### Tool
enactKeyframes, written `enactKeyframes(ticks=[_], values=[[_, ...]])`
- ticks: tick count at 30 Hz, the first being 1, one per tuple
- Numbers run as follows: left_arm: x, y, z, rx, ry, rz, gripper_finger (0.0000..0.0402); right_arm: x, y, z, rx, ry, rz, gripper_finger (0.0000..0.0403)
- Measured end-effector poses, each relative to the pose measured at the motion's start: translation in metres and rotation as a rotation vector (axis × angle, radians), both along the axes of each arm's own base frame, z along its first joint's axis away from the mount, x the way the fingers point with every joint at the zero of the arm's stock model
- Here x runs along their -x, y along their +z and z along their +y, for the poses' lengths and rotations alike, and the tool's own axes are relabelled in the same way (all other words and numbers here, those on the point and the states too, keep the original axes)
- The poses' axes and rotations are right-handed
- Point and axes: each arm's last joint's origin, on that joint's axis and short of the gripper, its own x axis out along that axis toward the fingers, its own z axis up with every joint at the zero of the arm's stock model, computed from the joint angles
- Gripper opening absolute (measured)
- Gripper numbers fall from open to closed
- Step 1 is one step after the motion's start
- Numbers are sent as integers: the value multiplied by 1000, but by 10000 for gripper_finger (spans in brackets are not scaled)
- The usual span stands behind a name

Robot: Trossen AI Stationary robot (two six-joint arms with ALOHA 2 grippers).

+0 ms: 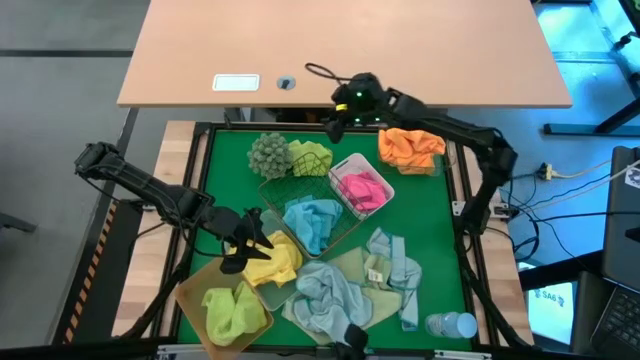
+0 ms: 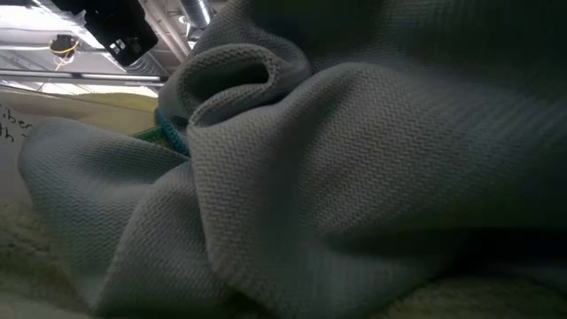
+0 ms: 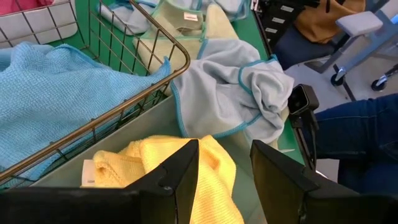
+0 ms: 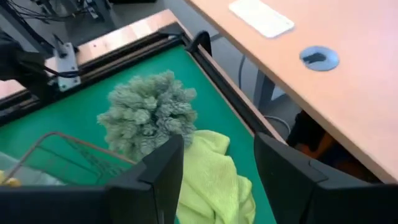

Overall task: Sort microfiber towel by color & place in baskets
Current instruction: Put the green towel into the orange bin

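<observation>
In the wire mesh basket [image 1: 300, 190], a nubby light-blue towel [image 1: 313, 222].

Waffle-textured, seemingly matt cloth towel [image 2: 354, 177]

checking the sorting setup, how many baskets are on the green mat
5, four in a diagonal row: the white basket with a pink towel, the wire basket with a blue towel, the frosted basket with a yellow towel, the amber basket with a lime towel; plus a clear basket with an orange towel at the back right. Loose towels might hide another.

arms: both showing dark, jointed links w/ black cables
right gripper [image 4: 214, 177]: showing flat black fingers
wrist: glowing green light
</observation>
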Motion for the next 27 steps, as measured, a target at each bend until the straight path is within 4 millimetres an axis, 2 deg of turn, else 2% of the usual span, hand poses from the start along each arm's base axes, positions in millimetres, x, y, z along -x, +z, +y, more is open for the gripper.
enactKeyframes(ticks=[4, 11, 20, 27], values=[[0, 0, 0, -1, 0, 0, 140, -15, -27, -8, -20, -7, 48, 195], [0, 0, 0, -3, 4, -1, 140, -33, -64, -20, -16, -52, 113, 195], [0, 0, 0, -3, 3, -1, 140, -35, -101, -36, -94, -126, 205, 195], [0, 0, 0, -3, 3, -1, 140, -35, -131, -42, -175, -133, 300, 195]])
